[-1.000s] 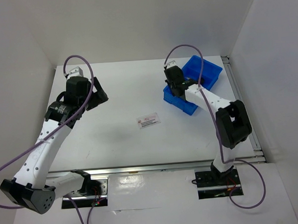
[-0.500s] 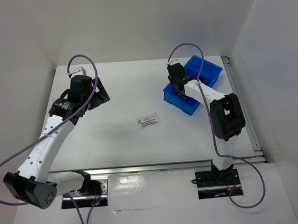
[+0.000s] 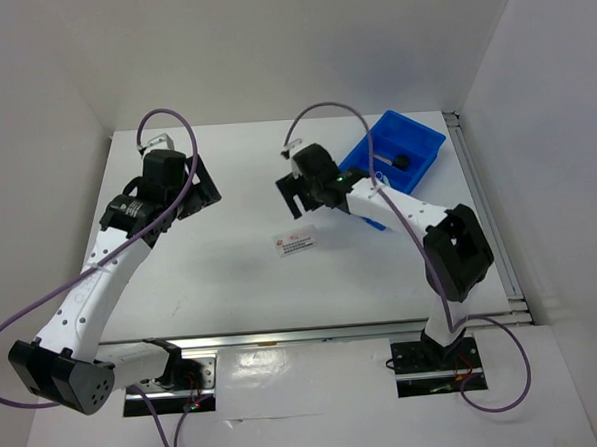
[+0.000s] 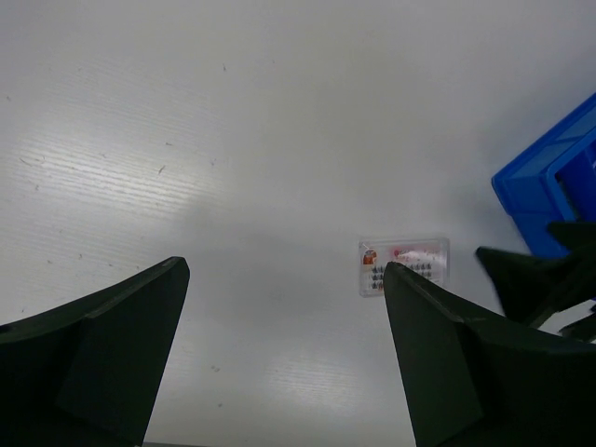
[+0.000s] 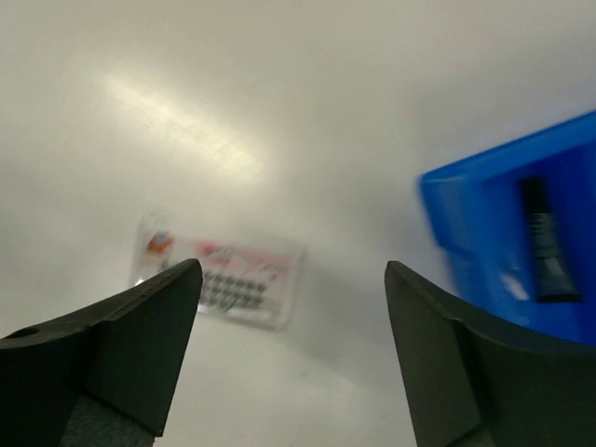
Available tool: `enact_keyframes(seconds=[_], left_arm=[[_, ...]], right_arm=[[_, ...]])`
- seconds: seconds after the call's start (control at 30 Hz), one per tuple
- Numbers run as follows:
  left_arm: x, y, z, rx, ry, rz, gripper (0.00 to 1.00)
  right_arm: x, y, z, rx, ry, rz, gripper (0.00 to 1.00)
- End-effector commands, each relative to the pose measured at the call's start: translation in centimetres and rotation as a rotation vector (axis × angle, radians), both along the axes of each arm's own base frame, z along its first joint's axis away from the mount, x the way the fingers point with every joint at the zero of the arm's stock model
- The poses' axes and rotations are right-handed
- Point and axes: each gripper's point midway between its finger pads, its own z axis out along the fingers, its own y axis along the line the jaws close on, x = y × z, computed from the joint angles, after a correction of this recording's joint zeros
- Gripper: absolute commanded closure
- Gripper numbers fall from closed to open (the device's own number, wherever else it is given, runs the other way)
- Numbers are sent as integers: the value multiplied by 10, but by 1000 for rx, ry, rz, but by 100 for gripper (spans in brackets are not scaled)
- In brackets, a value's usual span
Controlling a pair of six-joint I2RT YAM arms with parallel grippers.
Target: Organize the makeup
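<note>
Far left, L gripper (image 4: 284,270) hovers over the bare table (image 3: 221,268) w/ fingers spread wide, holding nothing. Mid-table, the white red-printed sachet (image 3: 296,241) lies flat and alone, not yet put away; R gripper (image 5: 293,270) hangs just above it, fingers likewise spread, empty. At right, the blue bin (image 3: 419,135) already holds a slim black tube (image 5: 543,240); its other contents can't be made out, so the sachet is prob the last item left.
</note>
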Motion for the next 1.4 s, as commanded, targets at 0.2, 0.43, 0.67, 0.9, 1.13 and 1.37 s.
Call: enact_keyframes(seconds=[0.2, 0.43, 0.67, 0.9, 1.13, 1.37], left_arm=[[0, 7, 26, 12, -71, 8, 0], [-1, 7, 22, 15, -62, 7, 0], [-1, 7, 22, 15, -62, 7, 0], [-2, 11, 28, 23, -76, 23, 0], [-2, 15, 36, 46, -90, 27, 0], [0, 13, 36, 41, -88, 19, 0]], right_arm=[[-89, 34, -101, -203, 296, 333, 0], [-87, 51, -97, -288, 151, 456, 0], [-71, 48, -124, -451, 116, 477, 0], [-46, 61, -119, -412, 28, 519, 0], [-8, 53, -125, -336, 70, 499, 0], [8, 40, -123, -131, 151, 477, 0]])
